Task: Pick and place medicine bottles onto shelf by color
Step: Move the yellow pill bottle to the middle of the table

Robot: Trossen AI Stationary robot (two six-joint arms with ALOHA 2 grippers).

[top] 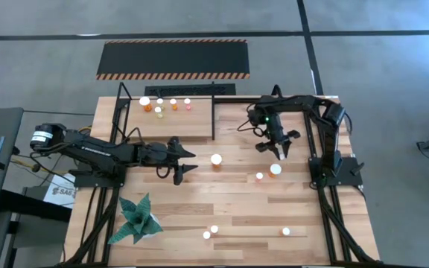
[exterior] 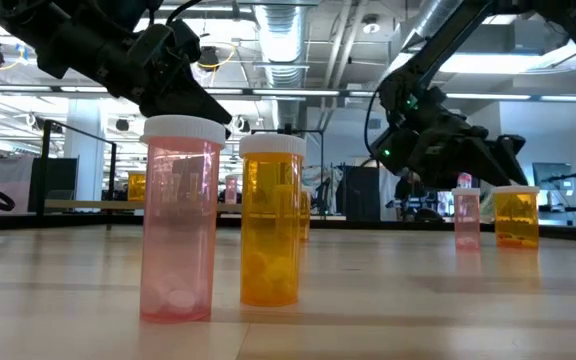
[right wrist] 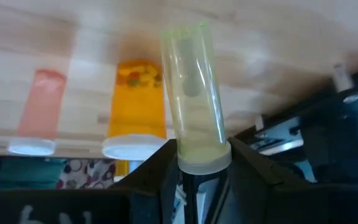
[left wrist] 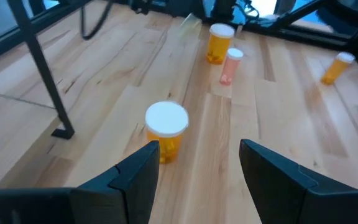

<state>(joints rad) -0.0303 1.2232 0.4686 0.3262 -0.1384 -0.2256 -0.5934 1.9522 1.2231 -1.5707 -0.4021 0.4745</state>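
Note:
Several medicine bottles stand on the shelf (top: 171, 123) at the table's far left. An orange bottle (top: 216, 160) with a white cap stands upright on the table. My left gripper (top: 185, 162) is open just left of it, and its fingers (left wrist: 138, 171) point at the bottle (left wrist: 165, 127) without reaching it. My right gripper (top: 280, 146) hangs over the table's right half, shut on a pale yellow-green bottle (right wrist: 194, 93). Below it a pink bottle (right wrist: 41, 112) and an orange one (right wrist: 138, 102) stand on the table. My right gripper (right wrist: 202, 150) pinches the pale yellow-green bottle between its two fingers at the white-capped end (right wrist: 204, 158). The fingers slant down toward the table. The clear body sticks out past the fingertips, roughly along them, and is lifted clear of the table.
Three more bottles stand near the front edge (top: 206, 234), (top: 214, 229), (top: 285, 231). A green folded paper plant (top: 138, 218) sits at the near left. A black panel with hazard stripes (top: 173, 59) lies beyond the table's far edge.

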